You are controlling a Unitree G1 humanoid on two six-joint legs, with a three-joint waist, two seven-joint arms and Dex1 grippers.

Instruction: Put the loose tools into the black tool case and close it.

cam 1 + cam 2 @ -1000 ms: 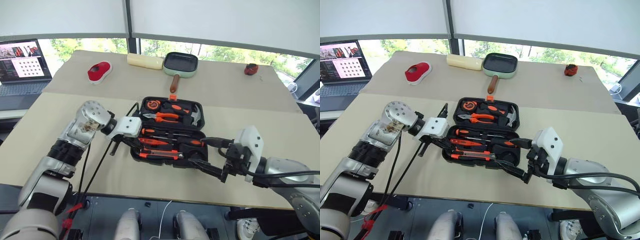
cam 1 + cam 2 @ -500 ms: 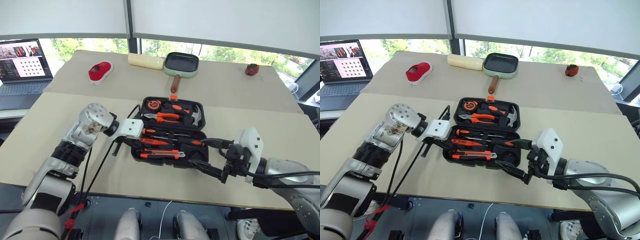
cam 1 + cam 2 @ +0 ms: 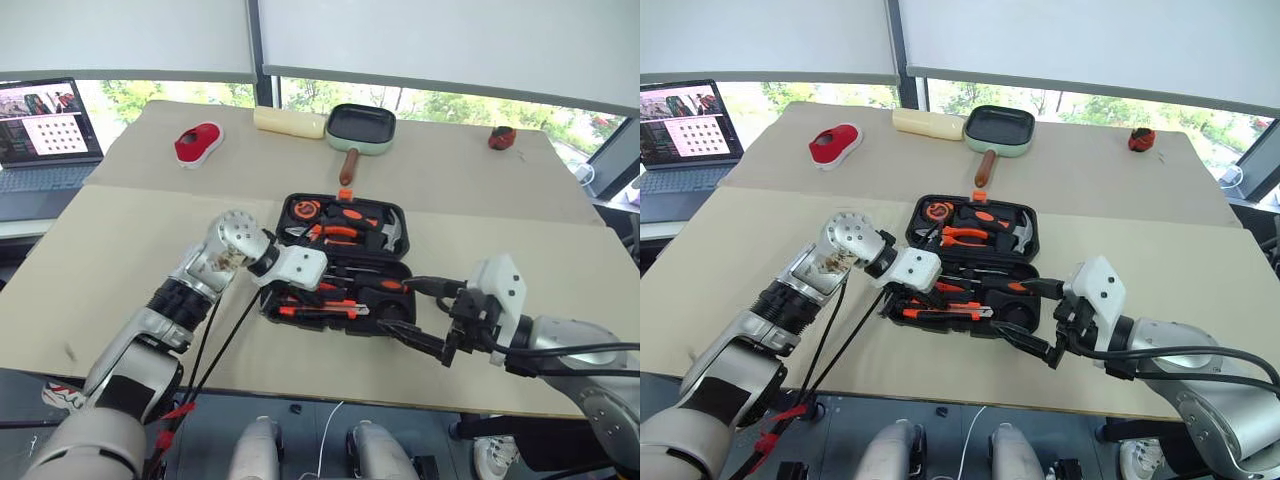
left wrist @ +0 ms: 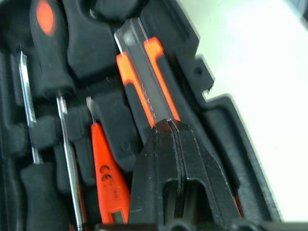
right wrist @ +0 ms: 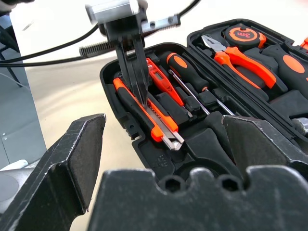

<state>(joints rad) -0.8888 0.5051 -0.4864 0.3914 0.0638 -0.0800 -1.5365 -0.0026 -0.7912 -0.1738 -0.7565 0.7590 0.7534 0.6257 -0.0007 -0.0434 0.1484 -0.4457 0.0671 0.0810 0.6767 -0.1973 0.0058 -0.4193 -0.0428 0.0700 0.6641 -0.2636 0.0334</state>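
Note:
The black tool case lies open in the middle of the table, with tools set in its recesses. A black-and-orange utility knife lies along its near edge. Beside it are a slim orange screwdriver and a black-and-orange-handled screwdriver. My left gripper is shut, with nothing between its fingers. It points down at the knife, and I cannot tell whether it touches. My right gripper stands wide open at the case's near right corner, holding nothing.
The lid half holds orange-handled pliers, a round tape measure and a hammer. Farther back are a green-rimmed pan, a cream roll, a red object and a small red thing. A laptop sits far left.
My left arm has swung right, from the case's left edge to over its near half, and its shut tips now stand over the knife. The right arm has stayed still.

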